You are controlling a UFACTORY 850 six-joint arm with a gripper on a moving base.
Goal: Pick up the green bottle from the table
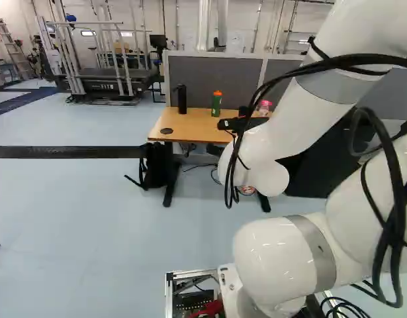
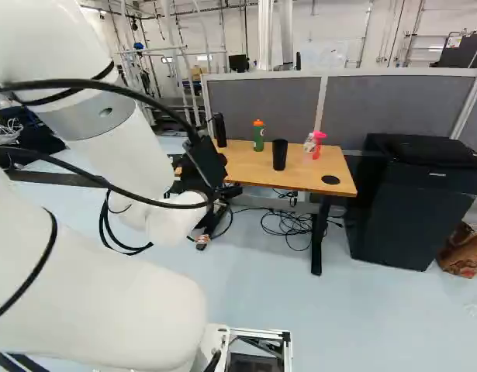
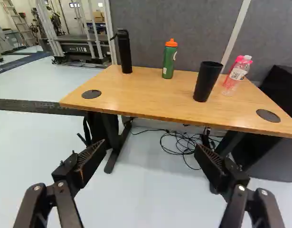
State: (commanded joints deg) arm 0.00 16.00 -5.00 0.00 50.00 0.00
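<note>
Wood with a warm, honey tone is forming the top of the table (image 3: 150, 107), and two round black inserts (image 3: 91, 94) are sitting in it, one toward each end. Green bottle (image 3: 170, 59) and orange cap (image 3: 171, 43) are standing upright near the table's far edge, between a tall black bottle (image 3: 125, 52) and a black cup (image 3: 207, 81), touching neither. Beyond the cup, a clear bottle (image 3: 235, 78) and a pink bottle (image 2: 317, 146) are standing close together. Grey partition panels (image 2: 261, 101) are rising behind the table, and loose cables (image 3: 183, 142) are tangling on the pale floor (image 1: 90, 225) under it. A black bag (image 1: 157, 165) is slumping beside one table leg, with a dark band (image 1: 64, 152) running across the floor toward it. At the right of the right base view, a black cabinet (image 2: 420, 205) is standing beside the table, and a brown paper bag (image 2: 463, 252) is resting by its base. At the far left of the left base view, a ladder (image 1: 11, 50) is leaning near the wall, and a treadmill (image 1: 110, 83) is standing amid metal rails. The gripper (image 2: 205, 161) is hanging short of the table, its fingers standing wide apart with nothing between them, and the green bottle is standing ahead, well apart from them.
</note>
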